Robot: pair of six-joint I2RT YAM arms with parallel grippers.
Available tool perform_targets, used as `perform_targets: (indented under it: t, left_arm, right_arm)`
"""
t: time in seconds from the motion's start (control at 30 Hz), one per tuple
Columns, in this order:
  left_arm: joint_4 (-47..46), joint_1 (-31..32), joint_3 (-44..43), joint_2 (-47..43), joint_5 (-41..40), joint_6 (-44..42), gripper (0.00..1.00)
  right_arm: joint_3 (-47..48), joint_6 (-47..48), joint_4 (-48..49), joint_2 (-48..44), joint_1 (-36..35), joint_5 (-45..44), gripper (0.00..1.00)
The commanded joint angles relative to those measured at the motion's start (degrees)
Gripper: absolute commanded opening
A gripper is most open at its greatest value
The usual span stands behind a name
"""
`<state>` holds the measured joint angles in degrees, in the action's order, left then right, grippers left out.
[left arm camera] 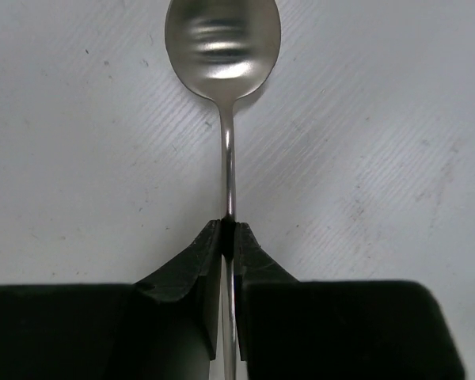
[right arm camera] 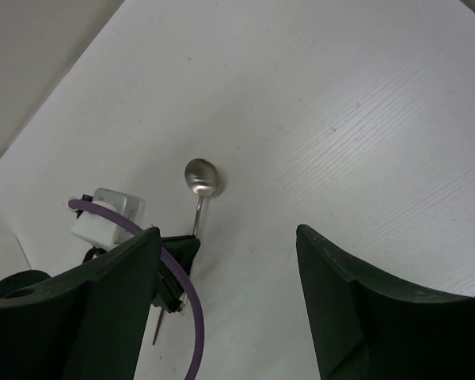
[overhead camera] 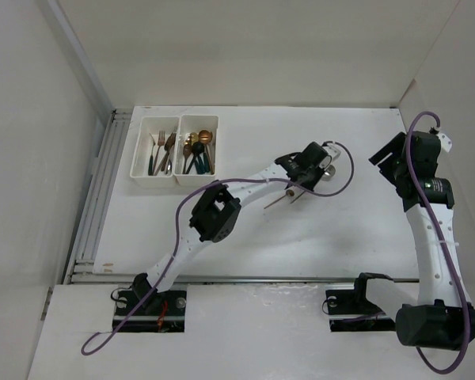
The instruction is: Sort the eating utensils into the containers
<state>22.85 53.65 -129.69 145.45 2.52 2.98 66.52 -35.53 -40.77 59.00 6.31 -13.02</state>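
White plastic containers [overhead camera: 176,182], two trays joined side by side, are seen at about ten o'clock on the worktop [overhead camera: 340,237]. The fork tray [overhead camera: 140,150] is already loaded with several forks [overhead camera: 160,149], and the spoon tray [overhead camera: 215,127] beside it, toward three o'clock, is filled with copper, teal and dark spoons [overhead camera: 198,150]. Most of the sorting is judged to be done.

Near the middle of the worktop, the left tool [left arm camera: 229,229] is clenched on the thin handle of a silver spoon [left arm camera: 222,47], with the bowl pointing to twelve o'clock in the wrist view and the handle end sticking out behind the fingers. Whether the spoon is clear of the surface cannot be told. Another loose utensil, a copper spoon, is seen by the left tool, so this spoon is judged not to be the last one; it is to be carried toward ten o'clock and set in the spoon tray.

At about three o'clock, the right tool [right arm camera: 228,233] is held released and empty, well apart from the spoon.
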Motion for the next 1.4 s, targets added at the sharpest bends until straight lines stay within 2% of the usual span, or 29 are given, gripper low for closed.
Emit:
perform_targets:
  t: [0.0, 0.1, 0.17, 0.2, 0.3, 0.33, 0.43, 0.6, 0.73, 0.9, 0.97, 1.03, 1.1, 1.13, 1.27, 1.37]
  left_arm:
    - [-2.7, -1.0, -4.3, -9.1, 2.2, -0.4, 0.0]
    - [-6.5, -4.8, -1.2, -18.0, -2.1, -0.4, 0.0]
    - [-5.0, -7.4, -1.3, -20.5, -7.3, -1.7, 0.0]
    - [-5.0, -10.4, -1.3, -22.1, -13.3, -3.9, 0.0]
    - [-5.0, -16.0, 5.7, -26.8, -19.9, -5.8, 0.0]
    - [-5.0, -20.3, 7.9, -27.9, -21.1, -5.8, 0.0]
    - [-6.8, -27.9, 17.7, -32.3, -19.6, -4.4, 0.0]
    - [-7.4, -33.5, 30.7, -34.3, -17.3, -3.9, 0.0]
    - [-8.4, -35.8, 36.5, -34.8, -14.8, -3.3, 0.0]
    - [-8.4, -36.5, 37.1, -32.9, -12.1, -4.1, 0.02]
    - [-8.4, -36.5, 35.9, -32.4, -12.1, -4.1, 0.18]
    - [-6.5, -36.5, 34.0, -31.8, -11.4, -4.7, 0.5]
    - [-5.1, -36.5, 30.5, -31.8, -11.9, -4.7, 0.73]
    - [-4.2, -35.7, 29.3, -31.8, -13.8, -4.7, 0.79]
    - [-3.6, -32.6, 24.1, -34.0, -17.4, -7.1, 0.83]
    - [-5.8, -27.5, 24.3, -37.1, -13.0, -12.0, 0.83]
  right_arm:
    - [0.8, 0.8, 0.5, 0.2, -0.3, 0.3, 0.74]
    - [0.8, 1.3, 1.0, 0.2, -0.3, 0.3, 0.74]
    - [0.8, 1.3, 1.0, 0.2, -0.3, 0.8, 0.74]
    - [0.8, 1.3, 1.7, 0.2, -0.3, 0.8, 0.74]
    - [-0.3, 1.3, 2.9, 0.2, -0.3, 1.4, 0.74]
    - [-0.3, 1.3, 2.9, 0.2, -0.3, 2.0, 0.74]
    - [-0.9, 1.3, 4.0, 0.8, -0.3, 2.6, 0.74]
    - [-0.3, 1.3, 4.0, 2.5, -0.3, 3.1, 0.74]
    - [0.9, 1.9, 4.0, 3.1, -0.3, 3.1, 0.74]
    - [0.9, 1.9, 4.0, 3.7, -0.3, 3.1, 0.74]
    - [0.9, 1.9, 4.0, 3.7, -0.3, 3.1, 0.74]
    - [0.9, 1.9, 4.0, 3.7, -0.3, 3.1, 0.74]
    - [0.9, 2.4, 4.0, 3.1, -0.3, 3.1, 0.74]
    - [0.9, 2.4, 4.0, 3.1, -0.3, 3.1, 0.74]
    - [0.9, 2.4, 3.5, 3.1, -0.3, 3.1, 0.74]
    - [0.9, 2.9, 4.0, 3.1, -0.3, 4.2, 0.75]
